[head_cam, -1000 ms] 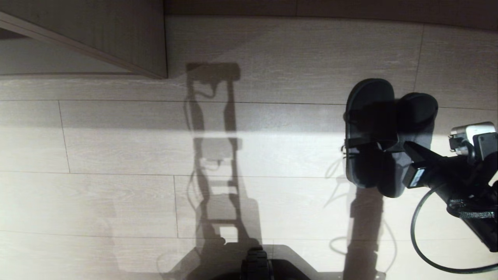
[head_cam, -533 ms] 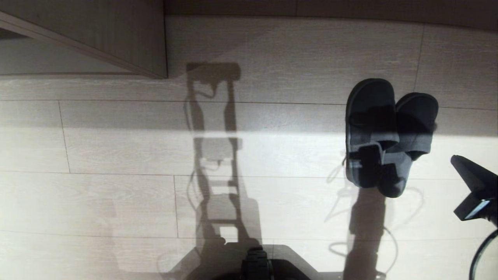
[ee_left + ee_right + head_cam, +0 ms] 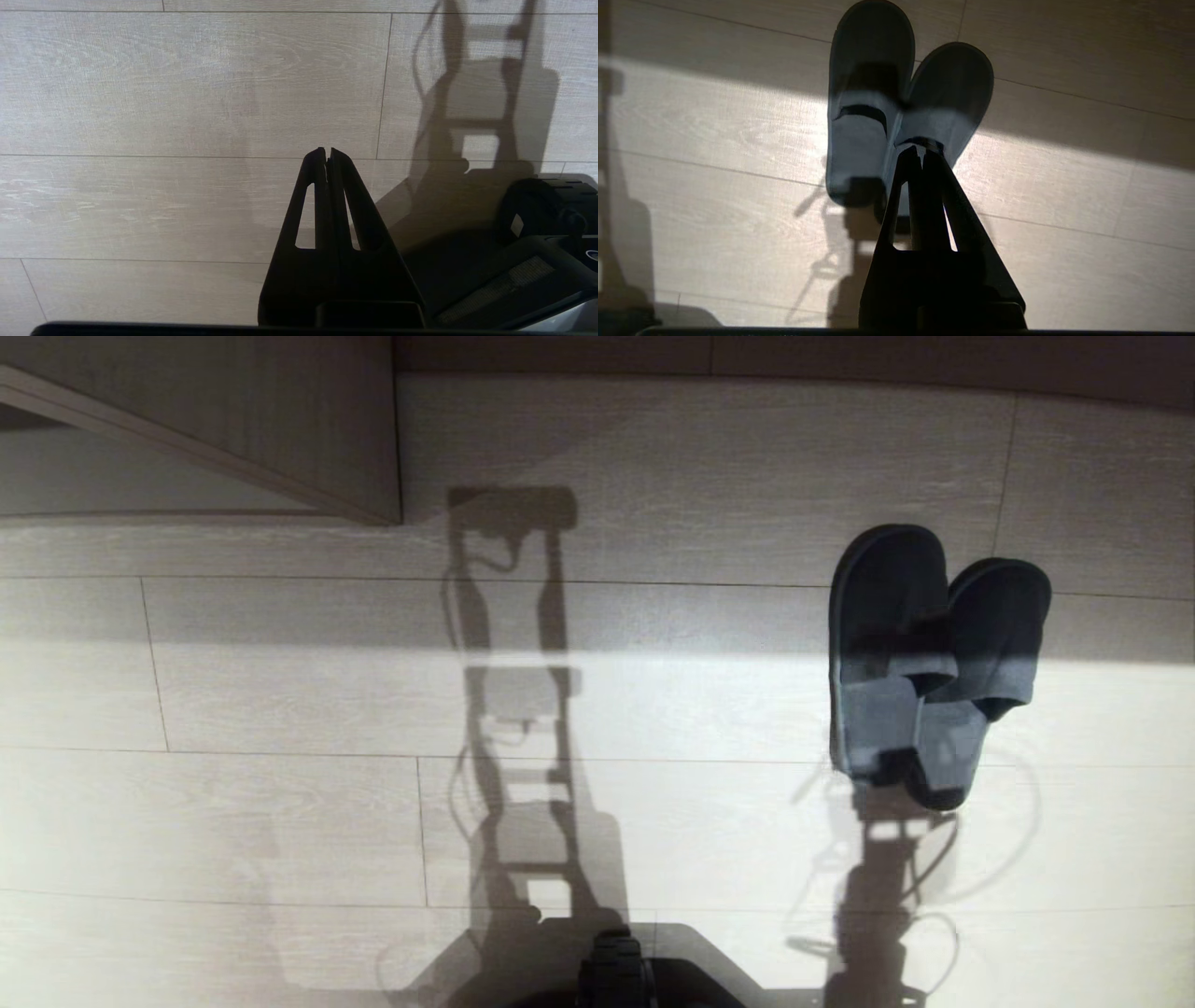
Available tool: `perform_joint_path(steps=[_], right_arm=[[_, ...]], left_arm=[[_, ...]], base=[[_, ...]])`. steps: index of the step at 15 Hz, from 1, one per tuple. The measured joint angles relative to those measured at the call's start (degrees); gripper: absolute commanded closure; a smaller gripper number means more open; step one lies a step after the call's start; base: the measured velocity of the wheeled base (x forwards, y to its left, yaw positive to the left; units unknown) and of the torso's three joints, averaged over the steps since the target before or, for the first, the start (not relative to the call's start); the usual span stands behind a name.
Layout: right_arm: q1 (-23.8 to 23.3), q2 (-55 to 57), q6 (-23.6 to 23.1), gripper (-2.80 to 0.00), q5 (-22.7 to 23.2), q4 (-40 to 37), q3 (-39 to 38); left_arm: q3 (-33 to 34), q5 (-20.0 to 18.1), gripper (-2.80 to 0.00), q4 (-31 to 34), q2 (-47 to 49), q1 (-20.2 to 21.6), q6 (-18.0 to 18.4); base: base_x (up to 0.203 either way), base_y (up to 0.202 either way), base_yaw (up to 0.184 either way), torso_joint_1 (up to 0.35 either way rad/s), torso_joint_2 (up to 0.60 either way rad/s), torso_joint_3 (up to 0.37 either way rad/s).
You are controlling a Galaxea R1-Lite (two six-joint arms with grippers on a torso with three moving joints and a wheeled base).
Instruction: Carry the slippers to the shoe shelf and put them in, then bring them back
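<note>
Two slippers (image 3: 896, 116) on floor, beyond right fingers (image 3: 922, 154)

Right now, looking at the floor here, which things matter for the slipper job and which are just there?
Part of the job:
- the slippers, a grey-blue pair lying side by side on the floor, overlapping at one end
- the right gripper, shut and empty, above the slippers

Just there:
- the left gripper, shut, idle over bare floor
- the wooden cabinet corner
- the robot's base
</note>
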State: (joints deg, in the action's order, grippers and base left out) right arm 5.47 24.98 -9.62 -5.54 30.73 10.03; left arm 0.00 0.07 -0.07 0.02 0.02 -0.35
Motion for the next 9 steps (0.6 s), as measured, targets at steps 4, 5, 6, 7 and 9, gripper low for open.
perform_joint_path(steps=[4, 5, 6, 7, 9], right_arm=[[-4.02, -13.24, 2.54, 0.0, 1.8, -9.31, -2.73], [-4.4, -16.03, 2.68, 0.0, 1.88, -10.81, -4.48], [-4.61, -18.46, 2.81, 0.0, 1.83, -13.01, -6.18], [-4.74, -20.62, 3.09, 0.0, 1.63, -16.48, -8.04], [-4.84, -23.15, 3.17, 0.0, 1.77, -21.77, -9.56]], left_arm=[[0.0, -0.02, 0.0, 0.02, 0.0, 0.02, -0.15], [0.0, -0.01, 0.0, 0.0, 0.0, 0.02, -0.14], [0.0, 0.0, 0.0, 0.01, 0.0, 0.02, -0.16], [0.0, 0.02, 0.0, 0.02, 0.0, 0.02, -0.09], [0.0, -0.01, 0.0, 0.0, 0.0, 0.0, -0.09]], base=[[0.0, 0.0, 0.0, 0.0, 0.0, 0.0], [0.0, 0.0, 0.0, 0.0, 0.0, 0.0], [0.0, 0.0, 0.0, 0.0, 0.0, 0.0], [0.0, 0.0, 0.0, 0.0, 0.0, 0.0], [0.0, 0.0, 0.0, 0.0, 0.0, 0.0]])
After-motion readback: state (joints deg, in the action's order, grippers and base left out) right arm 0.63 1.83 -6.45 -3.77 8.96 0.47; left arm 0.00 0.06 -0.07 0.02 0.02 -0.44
